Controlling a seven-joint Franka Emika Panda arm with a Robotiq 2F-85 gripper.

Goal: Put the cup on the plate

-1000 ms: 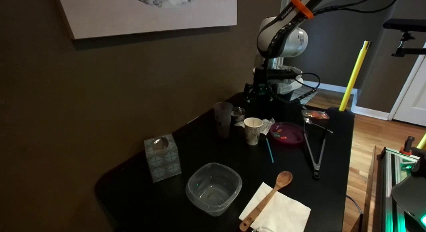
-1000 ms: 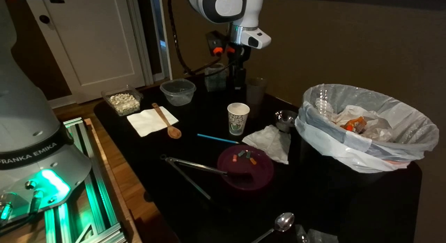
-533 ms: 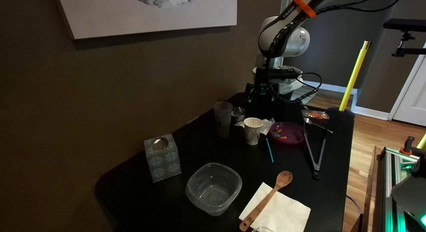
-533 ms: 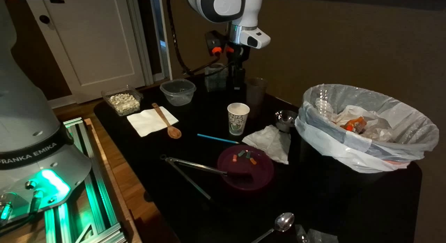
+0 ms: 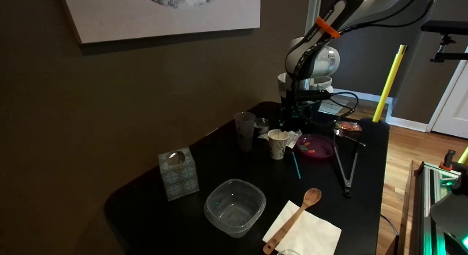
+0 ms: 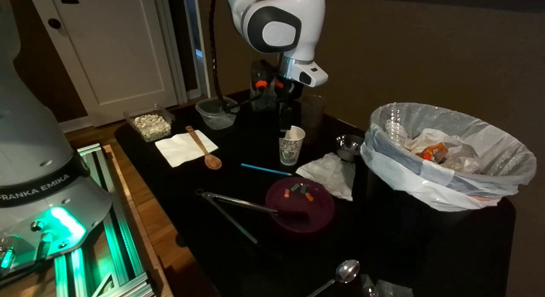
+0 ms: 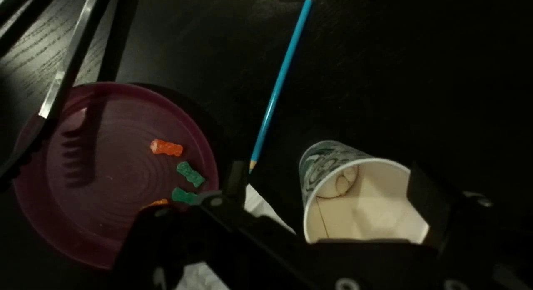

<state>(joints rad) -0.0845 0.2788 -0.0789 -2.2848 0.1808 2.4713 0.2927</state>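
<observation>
The paper cup [image 6: 290, 149] is seen standing upright on the black table [image 6: 425, 250], near the maroon plate [image 7: 120, 165] and apart from it; the gripper [image 7: 327, 179] is pointed down at the cup's mouth, its jaws spread well apart; in the wrist view, one side of the rim is covered by one finger [image 7: 433, 200], while the opposite finger [image 7: 235, 181] is placed over the gap between cup and plate; part of the rim is also hidden by the gripper in both exterior views; whether the rim is touched, or whether the finger is above the mouth or inside it, cannot be told; on the plate, green and orange gummy candies [image 7: 166, 148] are scattered near the rim on the cup's side; one dark toothed end of the metal tongs [image 6: 243, 204] is extended over the plate; a blue pencil [image 7: 280, 82] is laid on the table, its sharpened tip just beside a crumpled tissue [image 6: 332, 173]; a small shiny bowl [image 6: 348, 155] and a translucent tumbler [image 5: 245, 130] are noted near the cup; a wooden spoon [image 5: 288, 225] is laid across a white napkin [image 5: 316, 229]; a clear plastic container [image 5: 234, 228] and a patterned tissue box [image 5: 180, 176] are set well apart from the cup; a metal spoon [image 6: 348, 270] is partly shown at the lower edge of an exterior view; an orange wrapper [image 6: 434, 152] is seen in the white-lined bin [image 6: 404, 188].
</observation>
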